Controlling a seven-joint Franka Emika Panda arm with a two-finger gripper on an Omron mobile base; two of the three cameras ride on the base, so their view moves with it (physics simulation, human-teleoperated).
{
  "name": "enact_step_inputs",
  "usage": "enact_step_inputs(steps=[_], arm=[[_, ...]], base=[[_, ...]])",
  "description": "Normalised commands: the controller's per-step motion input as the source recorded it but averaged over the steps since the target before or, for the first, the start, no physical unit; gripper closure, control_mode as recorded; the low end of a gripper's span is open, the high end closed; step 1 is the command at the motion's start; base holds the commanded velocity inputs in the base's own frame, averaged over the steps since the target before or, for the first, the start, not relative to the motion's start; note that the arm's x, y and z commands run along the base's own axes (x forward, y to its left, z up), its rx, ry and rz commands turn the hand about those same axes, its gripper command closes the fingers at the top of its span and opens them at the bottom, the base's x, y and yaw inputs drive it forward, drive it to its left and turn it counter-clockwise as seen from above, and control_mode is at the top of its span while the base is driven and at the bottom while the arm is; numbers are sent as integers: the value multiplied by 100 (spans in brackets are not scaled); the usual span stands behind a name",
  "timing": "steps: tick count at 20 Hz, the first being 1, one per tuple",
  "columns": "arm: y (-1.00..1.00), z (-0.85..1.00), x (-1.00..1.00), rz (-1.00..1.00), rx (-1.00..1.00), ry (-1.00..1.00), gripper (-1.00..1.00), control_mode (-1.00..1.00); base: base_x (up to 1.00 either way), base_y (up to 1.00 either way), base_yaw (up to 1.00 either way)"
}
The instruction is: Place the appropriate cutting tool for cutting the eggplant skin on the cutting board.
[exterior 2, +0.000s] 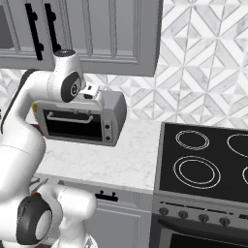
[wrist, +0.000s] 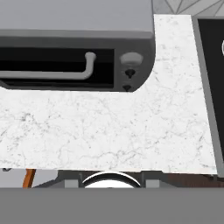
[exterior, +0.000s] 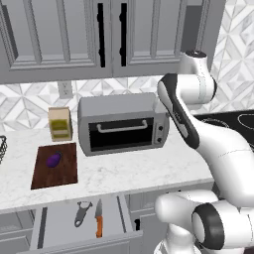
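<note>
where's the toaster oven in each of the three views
Left base view: the toaster oven sits centre, on the counter right of the cutting board.
Right base view: upper left, partly behind the arm.
Hand view: along the top.
Shared landmark: its door handle.

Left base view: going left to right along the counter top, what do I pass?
Cutting board with the eggplant on it → tan box → toaster oven → the arm → stovetop.
</note>
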Motion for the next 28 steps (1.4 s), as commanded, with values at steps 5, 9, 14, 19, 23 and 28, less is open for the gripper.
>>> enact_step_inputs(steps=[5, 9, 14, 19, 23, 28], arm=[[0, -1, -44, 2, 0, -3, -100, -100], [54, -38, -100, 10, 2, -16, -100, -100], [98, -47, -74, 2, 3, -6, -100, -100], [100, -38, -24, 0, 2, 0, -100, -100], [100, -50, -12, 0, 2, 0, -100, -100], [95, -31, 0, 0, 1, 4, -100, -100]], base=[[0, 0, 0], [0, 0, 0], [0, 0, 0], [0, 0, 0], [0, 0, 0], [0, 0, 0]])
